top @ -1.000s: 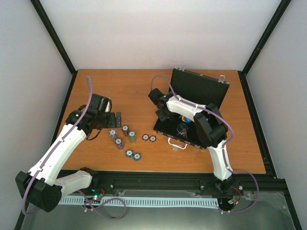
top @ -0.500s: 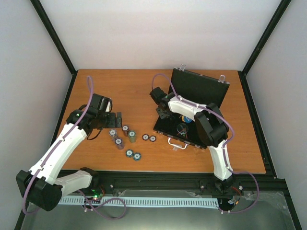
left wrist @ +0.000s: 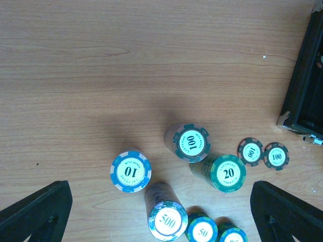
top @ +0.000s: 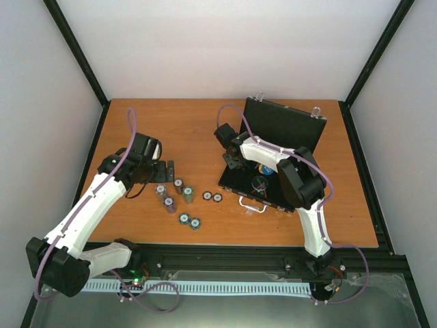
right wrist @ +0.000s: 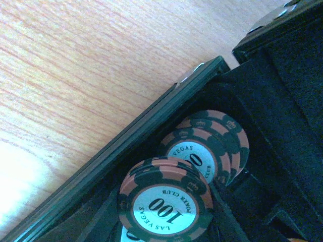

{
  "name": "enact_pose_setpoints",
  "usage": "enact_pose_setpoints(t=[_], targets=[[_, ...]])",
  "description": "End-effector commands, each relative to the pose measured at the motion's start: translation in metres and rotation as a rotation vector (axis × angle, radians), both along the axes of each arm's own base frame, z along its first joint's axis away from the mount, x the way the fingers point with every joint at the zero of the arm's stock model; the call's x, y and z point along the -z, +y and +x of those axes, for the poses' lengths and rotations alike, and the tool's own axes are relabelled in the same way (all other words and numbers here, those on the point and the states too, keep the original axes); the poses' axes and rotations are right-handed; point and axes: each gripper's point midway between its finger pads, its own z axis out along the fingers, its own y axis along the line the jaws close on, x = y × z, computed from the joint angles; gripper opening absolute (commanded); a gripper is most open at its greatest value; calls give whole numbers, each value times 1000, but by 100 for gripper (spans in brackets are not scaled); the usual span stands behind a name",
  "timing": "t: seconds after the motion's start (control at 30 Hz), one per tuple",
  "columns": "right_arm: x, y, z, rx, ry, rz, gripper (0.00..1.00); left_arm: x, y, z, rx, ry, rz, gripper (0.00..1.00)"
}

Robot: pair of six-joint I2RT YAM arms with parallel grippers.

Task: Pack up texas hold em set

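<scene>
The black case (top: 287, 140) lies open at the right with its lid upright. Over the case's left end, my right gripper (top: 231, 158) is shut on a short stack of "100" poker chips (right wrist: 164, 201), held just above more 100 chips (right wrist: 209, 146) lying in a slot of the case (right wrist: 126, 146). Loose chip stacks (top: 174, 193) stand on the table left of the case. My left gripper (top: 164, 170) hovers over them, open wide, its fingers (left wrist: 35, 214) on either side of the 10 stack (left wrist: 130, 171), 500 stack (left wrist: 167, 221) and 20 stack (left wrist: 228, 173), touching none.
Two single 100 chips (left wrist: 263, 154) lie flat near the case's corner (left wrist: 303, 96). A 100 stack (left wrist: 191, 142) crowds the others. Two more blue stacks (top: 190, 221) stand nearer the table's front edge. The case's silver handle (top: 251, 204) points forward.
The left arm has barely moved, gripper still open. The right arm has barely moved and keeps its chips.
</scene>
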Motion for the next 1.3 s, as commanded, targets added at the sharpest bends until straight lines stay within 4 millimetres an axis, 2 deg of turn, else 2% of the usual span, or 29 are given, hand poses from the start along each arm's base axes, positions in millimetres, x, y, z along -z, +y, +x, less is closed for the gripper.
enact_pose_setpoints(t=[0.0,0.17,0.4,0.83,1.07,1.27], targets=[[-17,2,1,-5,-2,28,28,-5,-4,6,-5,-19,-16,99],[-13,4,-10,-2,47,55,28,-2,-6,8,-4,-14,-20,99],[2,5,-9,-3,78,36,30,-2,-7,10,-1,-12,-21,99],[13,-1,-10,5,91,0,35,-1,-6,9,-3,-11,-17,99],[16,-3,-11,13,93,-14,39,-2,-6,8,-3,-10,-18,99],[12,-4,-12,21,79,5,48,-3,-4,6,-4,-14,-15,99]])
